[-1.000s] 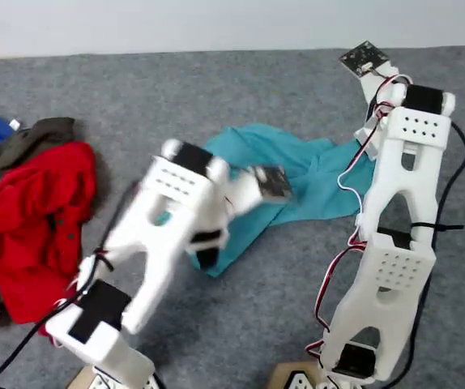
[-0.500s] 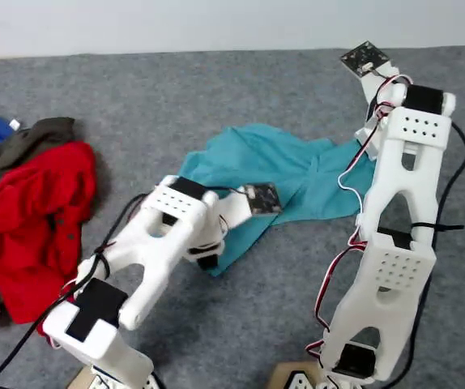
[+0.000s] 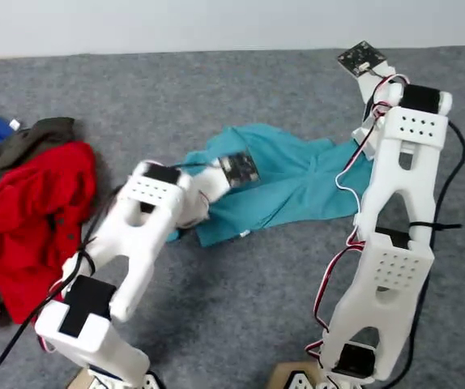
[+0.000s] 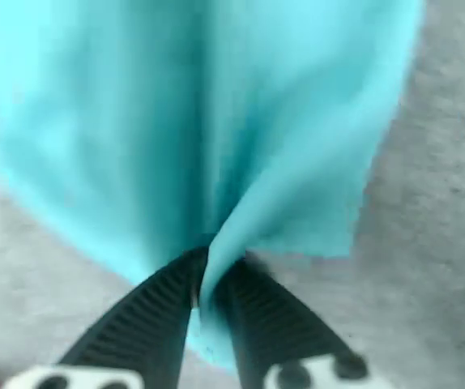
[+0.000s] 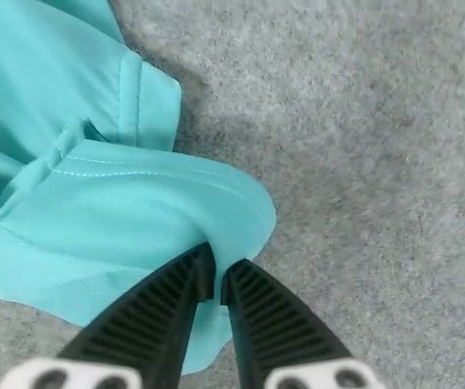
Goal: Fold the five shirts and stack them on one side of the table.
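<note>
High view, mid-table: pinching the teal shirt [image 3: 297, 174] with left gripper [image 4: 206, 279], clamped on a seemingly bunched fold; right gripper [image 5: 216, 279] nipped tight on its hem.

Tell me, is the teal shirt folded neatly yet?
No. The teal shirt lies rumpled, with the left gripper and right gripper each pinching it.

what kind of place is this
Probably a robot test bench, not a home: two white arms at a grey felt-covered table, a teal shirt between them, a red shirt piled aside.
</note>
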Controlling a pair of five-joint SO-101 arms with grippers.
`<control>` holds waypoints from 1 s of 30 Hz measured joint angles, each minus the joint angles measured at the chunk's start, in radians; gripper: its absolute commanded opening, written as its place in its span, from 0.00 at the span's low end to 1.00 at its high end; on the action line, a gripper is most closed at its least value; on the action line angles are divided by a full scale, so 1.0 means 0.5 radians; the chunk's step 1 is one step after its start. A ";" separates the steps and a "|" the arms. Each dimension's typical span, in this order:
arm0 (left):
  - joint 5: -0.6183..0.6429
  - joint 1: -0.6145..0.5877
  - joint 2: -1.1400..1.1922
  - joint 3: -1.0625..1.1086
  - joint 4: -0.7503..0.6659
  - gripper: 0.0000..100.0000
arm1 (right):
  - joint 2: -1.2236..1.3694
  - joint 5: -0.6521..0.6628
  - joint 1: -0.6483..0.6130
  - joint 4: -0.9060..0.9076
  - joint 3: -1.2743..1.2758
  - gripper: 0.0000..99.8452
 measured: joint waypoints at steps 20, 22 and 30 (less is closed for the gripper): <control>0.025 -0.236 0.485 -0.482 -0.212 0.22 | 0.000 0.000 -0.049 0.000 0.000 0.01; 0.052 -0.242 0.485 -0.598 -0.114 0.22 | 0.000 0.000 -0.049 0.000 0.000 0.01; 0.049 -0.215 0.485 -1.169 0.552 0.22 | 0.000 0.000 -0.049 0.000 0.000 0.01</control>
